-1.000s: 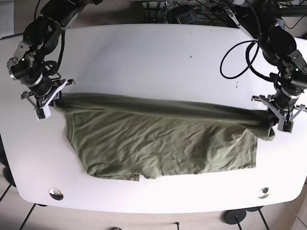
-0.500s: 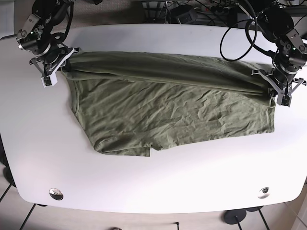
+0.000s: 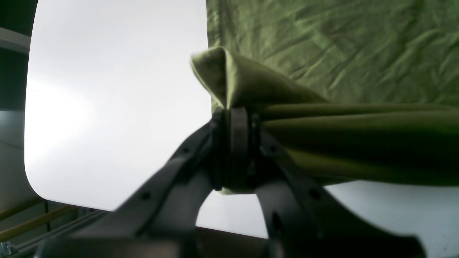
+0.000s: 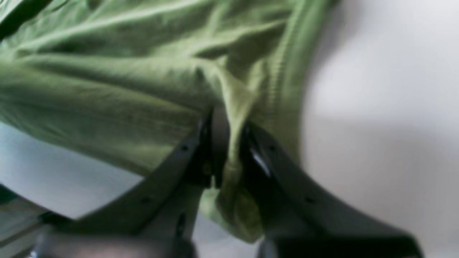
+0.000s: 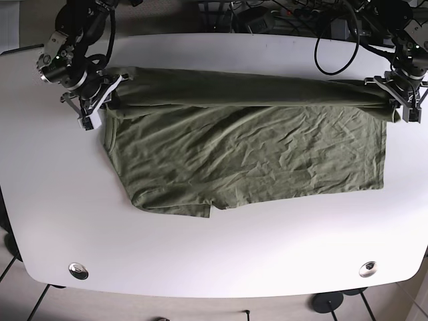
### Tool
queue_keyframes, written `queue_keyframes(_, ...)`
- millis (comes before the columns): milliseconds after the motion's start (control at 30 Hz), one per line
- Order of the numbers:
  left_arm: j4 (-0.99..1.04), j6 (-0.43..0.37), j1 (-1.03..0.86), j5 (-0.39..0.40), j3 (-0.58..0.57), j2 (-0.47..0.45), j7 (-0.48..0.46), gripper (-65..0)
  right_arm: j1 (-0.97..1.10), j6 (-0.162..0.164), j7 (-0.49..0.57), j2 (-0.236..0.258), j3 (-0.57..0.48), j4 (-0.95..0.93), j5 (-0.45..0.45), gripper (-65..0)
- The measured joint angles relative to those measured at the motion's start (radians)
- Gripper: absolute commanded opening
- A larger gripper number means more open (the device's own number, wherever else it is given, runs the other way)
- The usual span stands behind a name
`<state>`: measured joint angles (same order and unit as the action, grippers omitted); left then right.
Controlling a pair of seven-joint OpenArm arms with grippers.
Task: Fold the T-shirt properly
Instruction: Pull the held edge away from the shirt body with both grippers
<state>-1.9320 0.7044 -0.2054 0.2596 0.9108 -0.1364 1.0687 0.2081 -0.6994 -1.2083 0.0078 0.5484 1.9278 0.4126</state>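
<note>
An olive-green T-shirt (image 5: pixel 247 154) lies spread on the white table (image 5: pixel 221 261), its far edge lifted and stretched between both arms. My left gripper (image 5: pixel 401 103), on the right of the base view, is shut on a bunched corner of the shirt (image 3: pixel 229 82); its fingers (image 3: pixel 235 143) pinch the fabric. My right gripper (image 5: pixel 93 110), on the left of the base view, is shut on the other corner; cloth (image 4: pixel 229 107) folds over its fingers (image 4: pixel 218 139). The shirt's near part rests wrinkled on the table.
The table's front edge has two round metal fittings, at the left (image 5: pixel 78 270) and at the right (image 5: pixel 367 269). Cables and equipment (image 5: pixel 267 17) crowd the space behind the far edge. The table's right edge lies close to my left gripper.
Both grippers have carried the held shirt edge away from the front edge toward the back of the table. The shirt has slid with them and spread flatter.
</note>
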Motion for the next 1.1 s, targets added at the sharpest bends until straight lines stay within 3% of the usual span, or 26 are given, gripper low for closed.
queue_keyframes(133,0.052,0.0,0.003,-0.001,0.001,-0.011,-0.003,-65.0,-0.002,0.0,0.0,-0.004,-0.002,-0.042,0.0,-62.3)
queue_keyframes(200,0.105,0.0,0.003,0.0,-0.003,-0.026,0.001,-59.0,-0.002,0.0,-0.001,0.0,0.002,-0.068,-0.002,-59.1)
queue_keyframes(267,0.146,-0.001,0.003,-0.001,-0.003,-0.053,0.0,-45.6,0.0,0.0,-0.001,0.001,0.002,-0.073,-0.009,-47.1)
queue_keyframes(300,0.158,-0.002,0.004,-0.004,-0.001,-0.058,0.0,-34.2,0.0,0.0,0.0,0.001,0.002,-0.073,-0.013,-34.1)
queue_keyframes(333,0.159,-0.005,0.003,-0.004,-0.002,-0.056,0.0,-28.1,0.001,0.0,0.0,0.001,0.002,-0.073,-0.012,-26.3)
queue_keyframes(400,0.159,-0.005,0.005,-0.003,-0.002,-0.056,0.0,-22.9,0.017,0.0,0.0,0.002,0.002,-0.06,-0.013,-13.3)
queue_keyframes(467,0.16,-0.005,0.007,0.0,-0.003,-0.076,0.0,-22.9,0.039,0.0,-0.002,0.0,0.006,-0.02,-0.012,-6.3)
queue_keyframes(533,0.16,-0.007,0.032,-0.007,0.0,-0.084,0.0,-22.9,0.051,0.0,0.0,0.0,0.006,0.024,0.002,-6.0)
queue_keyframes(600,0.16,-0.005,0.039,0.007,-0.007,-0.095,-0.004,-22.9,0.074,0.0,0.003,0.003,0.005,0.034,0.078,-6.0)
queue_keyframes(700,0.16,-0.005,0.016,0.0,0.002,-0.129,-0.008,-23.5,0.147,0.0,0.0,0.046,0.005,0.034,0.142,-6.0)
queue_keyframes(833,0.162,-0.006,-0.067,0.0,0.019,-0.109,-0.002,-35.4,0.236,0.001,0.071,0.048,0.08,0.034,0.142,-6.0)
queue_keyframes(933,0.162,-0.007,-0.116,0.002,0.018,-0.103,-0.01,-35.8,0.278,0.003,0.127,0.051,0.085,0.032,0.139,-6.0)
queue_keyframes(1000,0.164,-0.006,-0.122,-0.009,0.024,-0.068,-0.008,-36.3,0.273,0.003,0.144,0.057,0.081,0.021,0.056,-6.0)
queue_keyframes(1067,0.164,-0.004,-0.129,-0.057,0.023,-0.043,-0.079,-36.4,0.256,0.003,0.158,0.057,0.08,-0.007,0.021,-6.2)
queue_keyframes(1100,0.164,-0.005,-0.13,-0.118,0.024,-0.015,-0.143,-36.4,0.242,0.003,0.167,0.054,0.08,-0.033,0.003,-8.6)
